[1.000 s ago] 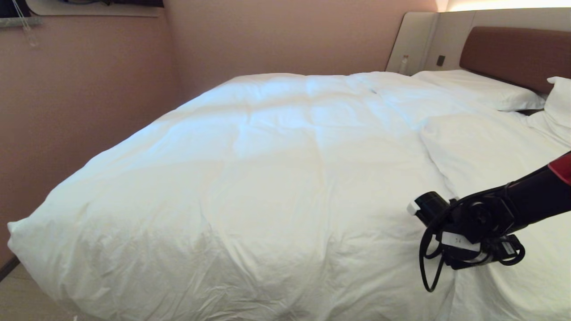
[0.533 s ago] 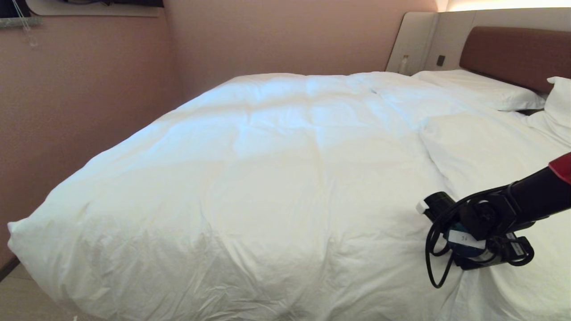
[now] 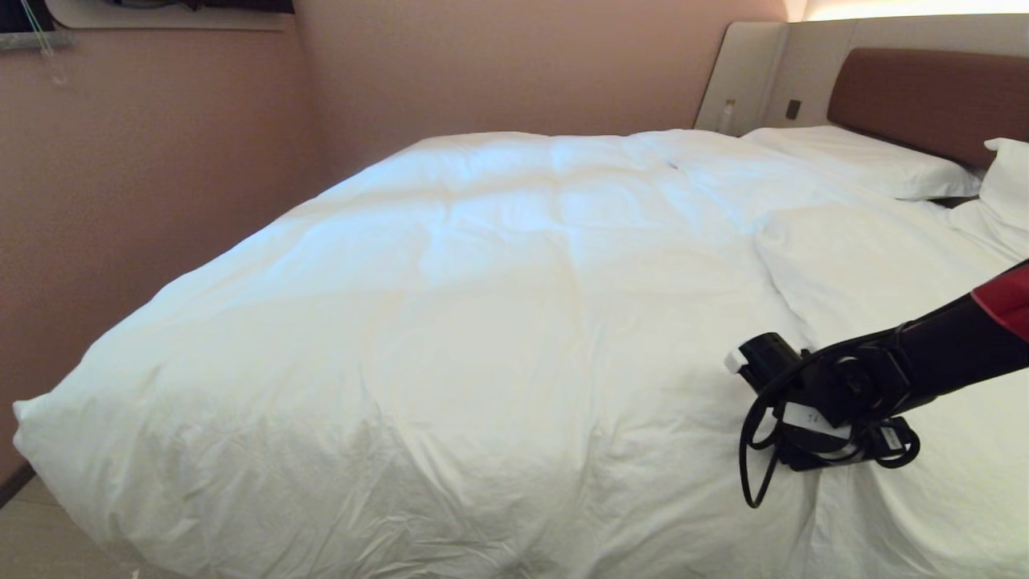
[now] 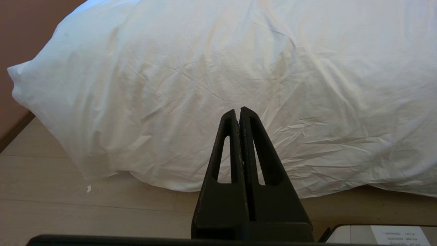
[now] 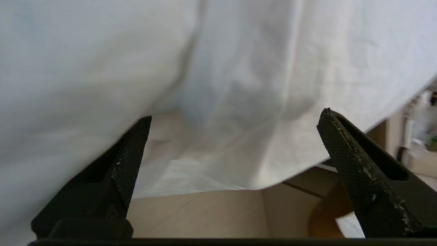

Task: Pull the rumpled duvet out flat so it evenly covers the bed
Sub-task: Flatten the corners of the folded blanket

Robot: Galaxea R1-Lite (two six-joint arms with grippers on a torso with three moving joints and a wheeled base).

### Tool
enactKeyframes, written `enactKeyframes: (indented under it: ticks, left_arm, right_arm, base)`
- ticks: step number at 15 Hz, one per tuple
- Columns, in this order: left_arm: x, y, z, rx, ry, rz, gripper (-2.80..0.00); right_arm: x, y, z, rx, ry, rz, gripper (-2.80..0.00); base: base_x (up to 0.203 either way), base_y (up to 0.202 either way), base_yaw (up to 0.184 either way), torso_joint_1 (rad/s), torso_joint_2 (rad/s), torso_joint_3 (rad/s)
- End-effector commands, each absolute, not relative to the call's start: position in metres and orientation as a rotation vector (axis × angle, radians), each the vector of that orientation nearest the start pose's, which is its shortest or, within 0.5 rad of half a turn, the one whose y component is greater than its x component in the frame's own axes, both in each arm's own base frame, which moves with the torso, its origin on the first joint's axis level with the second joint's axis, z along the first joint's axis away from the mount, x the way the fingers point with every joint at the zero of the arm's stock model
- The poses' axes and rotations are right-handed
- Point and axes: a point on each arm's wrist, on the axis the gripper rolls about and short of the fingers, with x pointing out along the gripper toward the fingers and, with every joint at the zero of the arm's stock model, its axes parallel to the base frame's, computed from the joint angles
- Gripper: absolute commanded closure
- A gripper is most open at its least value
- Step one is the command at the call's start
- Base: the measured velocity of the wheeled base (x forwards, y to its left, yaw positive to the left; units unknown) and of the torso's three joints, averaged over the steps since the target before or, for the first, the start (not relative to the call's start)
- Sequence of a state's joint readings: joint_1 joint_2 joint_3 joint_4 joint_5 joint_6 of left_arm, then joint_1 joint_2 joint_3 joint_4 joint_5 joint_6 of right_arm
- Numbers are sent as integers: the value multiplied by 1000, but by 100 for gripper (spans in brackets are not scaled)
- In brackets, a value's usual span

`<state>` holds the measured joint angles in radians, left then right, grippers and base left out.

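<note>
The white puffy duvet (image 3: 482, 305) lies spread over the bed, whose brown headboard (image 3: 916, 100) shows at the far right. A raised fold (image 3: 776, 265) runs across the duvet near the pillow end. My right arm (image 3: 836, 394) reaches over the duvet's near right side, and its fingers are hidden in the head view. In the right wrist view the right gripper (image 5: 236, 114) is open, facing the duvet's hanging edge (image 5: 239, 102) with nothing between the fingers. My left gripper (image 4: 239, 111) is shut and empty, parked low before the duvet's creased side (image 4: 205, 85).
Two white pillows (image 3: 860, 161) (image 3: 1009, 189) lie by the headboard. A pink wall (image 3: 120, 201) runs close along the bed's far left side. Pale wood floor (image 4: 102, 205) shows under the duvet's hanging edge. A small bottle (image 3: 729, 112) stands by the beige panel.
My right wrist dipped down and to the right, then came back left and a little higher. The duvet has not visibly shifted. The left gripper has kept still.
</note>
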<state>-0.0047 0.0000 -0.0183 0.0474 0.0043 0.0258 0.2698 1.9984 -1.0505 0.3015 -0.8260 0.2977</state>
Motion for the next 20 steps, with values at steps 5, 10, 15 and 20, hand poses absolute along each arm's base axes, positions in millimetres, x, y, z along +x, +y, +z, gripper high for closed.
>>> enactKeyframes:
  ticks: [5,10,15,20]
  left_arm:
    - [-24,0,76,26,29,0,0]
    - [-24,0,76,26,29,-2,0]
    - [-24,0,76,26,29,-1,0]
    - [-24,0,76,26,29,-2,0]
  right_arm:
    - [324,61,71,-362,1019,-627,-280]
    - [334,42,55,-412,1020,-745,-280]
    - [333,27,65,-425,987,-839,-280]
    - [328,13,72,-460,994,-907,-280]
  base:
    - [0,0,0,0,0,0]
    - [0,0,0,0,0,0]
    - [0,0,0,0,0,0]
    - [0,0,0,0,0,0]
